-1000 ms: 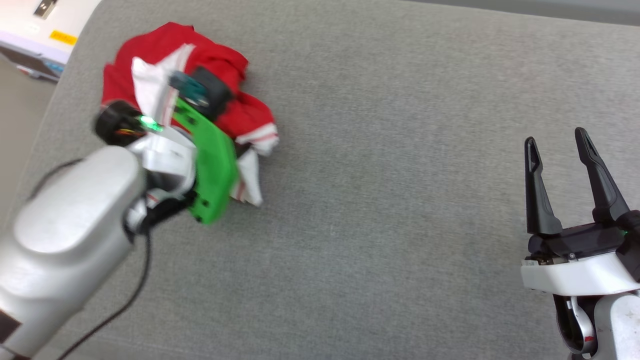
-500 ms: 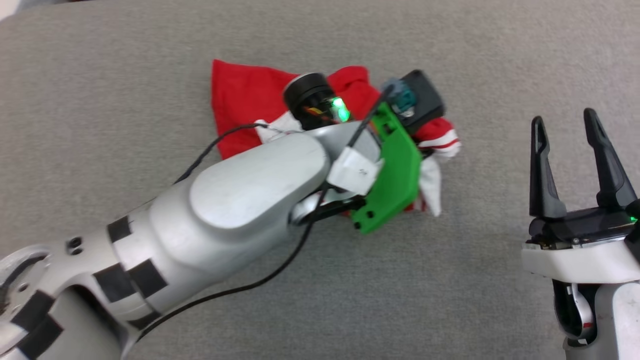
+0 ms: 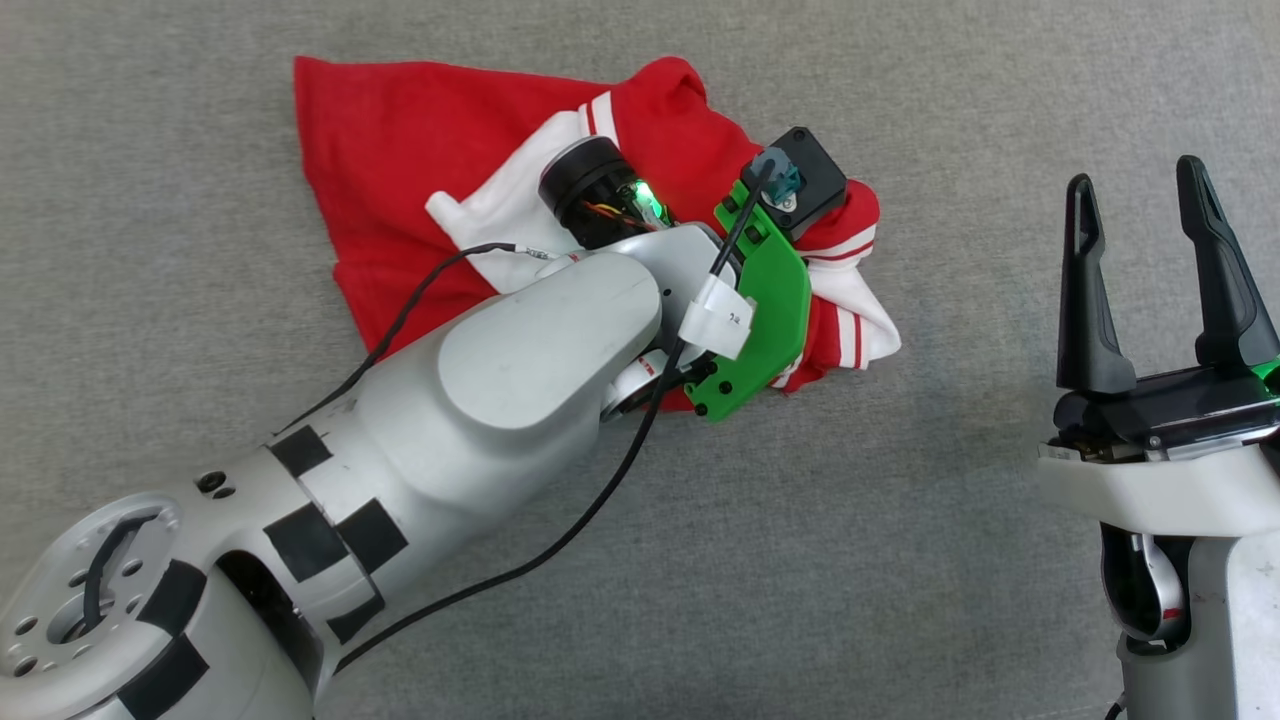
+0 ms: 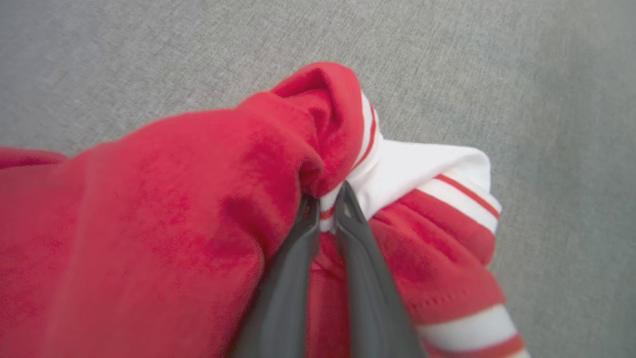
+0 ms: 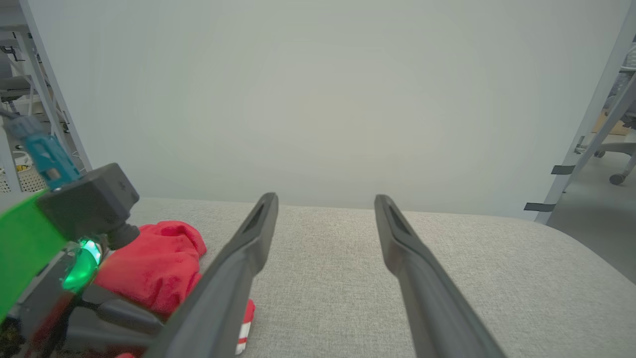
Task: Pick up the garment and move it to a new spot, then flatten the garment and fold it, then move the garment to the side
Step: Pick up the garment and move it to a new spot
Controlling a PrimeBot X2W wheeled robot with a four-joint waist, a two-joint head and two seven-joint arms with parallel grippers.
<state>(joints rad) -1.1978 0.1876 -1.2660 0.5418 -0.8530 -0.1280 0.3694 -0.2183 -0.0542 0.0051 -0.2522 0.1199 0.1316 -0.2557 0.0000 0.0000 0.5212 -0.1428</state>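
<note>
The garment (image 3: 400,150) is a red jersey with white sleeves and red-white striped trim, bunched on the grey padded surface (image 3: 900,500); its lettering is hidden. In the left wrist view my left gripper (image 4: 325,199) is shut on a fold of the garment (image 4: 149,199) where red cloth meets a white sleeve. From the head, the wrist and its green mount (image 3: 765,320) cover those fingers. My right gripper (image 3: 1135,180) stands open to the right of the cloth, nothing between its fingers. The right wrist view has the open right gripper (image 5: 325,199) with the garment (image 5: 154,268) at its lower left.
Grey surface stretches in front of and to the right of the garment. A pale wall (image 5: 318,99) rises behind the surface's far edge. Metal frame legs (image 5: 586,129) and a chair base (image 5: 618,164) stand off to the right; shelving (image 5: 30,99) stands at the left.
The head view has shifted. The garment, held by my left gripper, has come from the surface's left edge to much nearer the right gripper, and more red cloth lies spread out.
</note>
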